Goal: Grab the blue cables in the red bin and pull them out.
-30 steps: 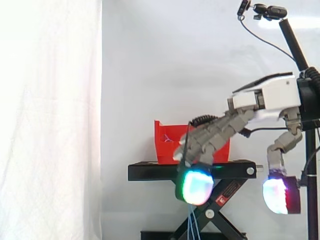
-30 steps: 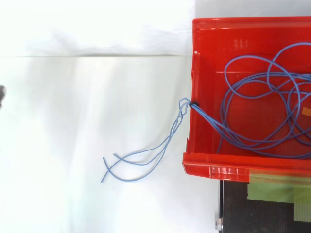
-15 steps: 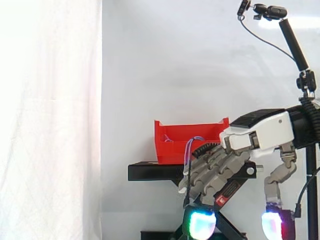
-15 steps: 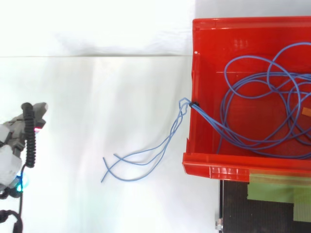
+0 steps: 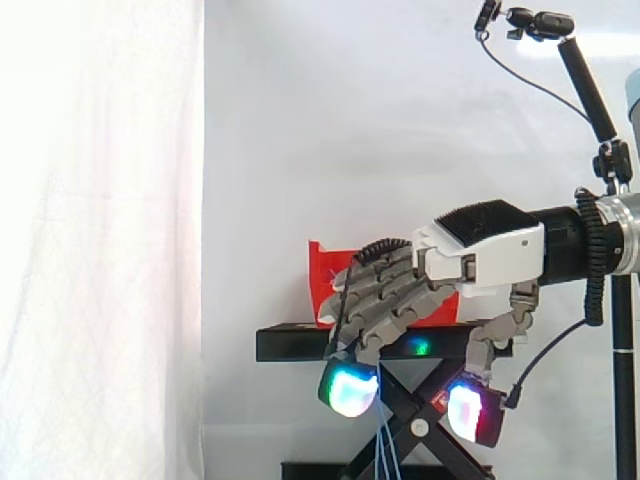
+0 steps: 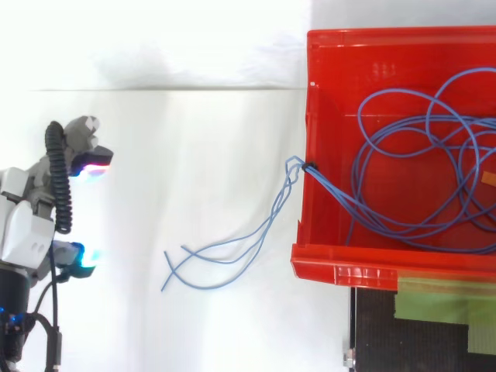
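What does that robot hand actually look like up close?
The hand has a white boxy palm shell with a black ribbed patch on top. Its fingers are grey, blocky segments ending in thick pads, one glowing cyan-green, another pink and white. A dark round wrist joins it behind.

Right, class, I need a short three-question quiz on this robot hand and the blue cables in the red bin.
1. True or false: the robot's multi-fingered hand is curled round the thin blue cables.
2. Most of the cable lies: A coiled inside the red plastic bin; B draped over the robot's wrist; C in the hand.
3. Fill in: the bin stands on a ___ metal stand.
Key: 1 false; 2 A; 3 black.
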